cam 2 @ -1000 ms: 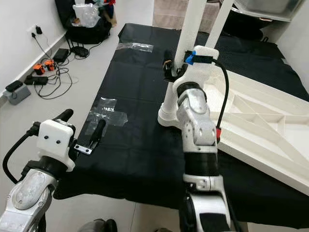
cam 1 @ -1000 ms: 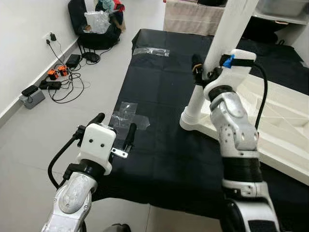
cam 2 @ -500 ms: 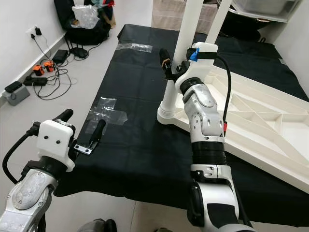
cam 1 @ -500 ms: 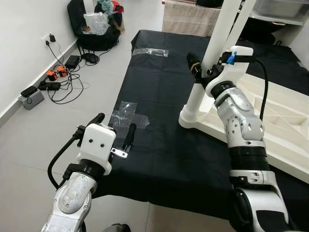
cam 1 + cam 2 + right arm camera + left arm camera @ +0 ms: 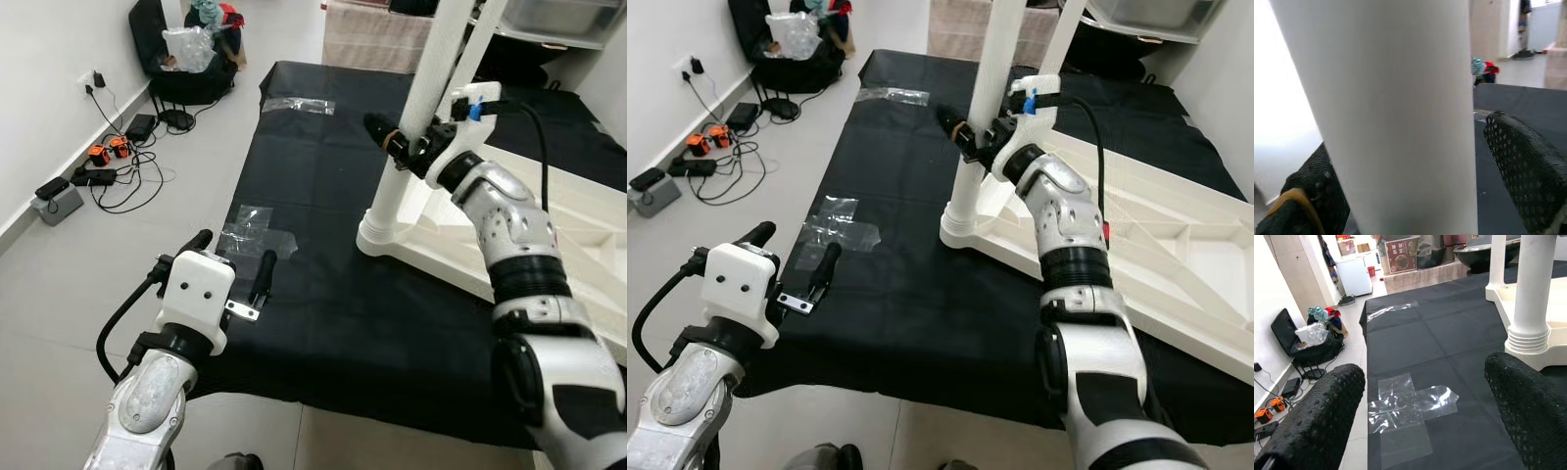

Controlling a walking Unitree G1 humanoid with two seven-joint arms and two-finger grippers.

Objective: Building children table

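The right gripper (image 5: 407, 147) has its fingers spread around the upright white table leg (image 5: 412, 122) screwed into the upturned tabletop (image 5: 578, 245) on the black mat (image 5: 313, 294), so I'd square up before squeezing and twisting; left gripper (image 5: 233, 259) hangs open, idle.

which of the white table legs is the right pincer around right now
The nearer table leg, standing at the tabletop's front-left corner over the black mat. The right pincer straddles it, one finger on each side; the other leg stands behind, untouched.
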